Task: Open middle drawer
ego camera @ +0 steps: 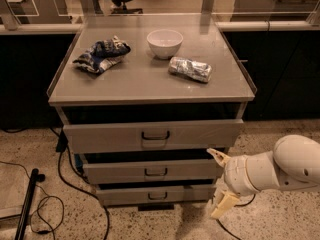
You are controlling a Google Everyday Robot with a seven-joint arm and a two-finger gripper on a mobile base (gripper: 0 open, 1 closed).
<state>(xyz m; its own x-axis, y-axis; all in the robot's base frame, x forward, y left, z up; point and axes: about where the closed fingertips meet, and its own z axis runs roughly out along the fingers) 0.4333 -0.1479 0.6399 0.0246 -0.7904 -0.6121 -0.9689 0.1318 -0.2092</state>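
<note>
The grey cabinet has three drawers stacked in front. The middle drawer (155, 172) has a low grey front with a small dark loop handle at its centre and is pushed in. The taller top drawer (155, 135) sits above it and the bottom drawer (157, 195) below. My gripper (221, 184) is at the lower right, in front of the cabinet's right edge and to the right of the middle drawer's handle. Its two cream fingers (218, 156) are spread apart and hold nothing.
On the cabinet top (150, 84) lie a blue chip bag (102, 55), a white bowl (165, 43) and a silver foil packet (190, 69). Black cables (65, 184) and a black pole (27, 204) lie on the speckled floor at left. Dark cabinets stand behind.
</note>
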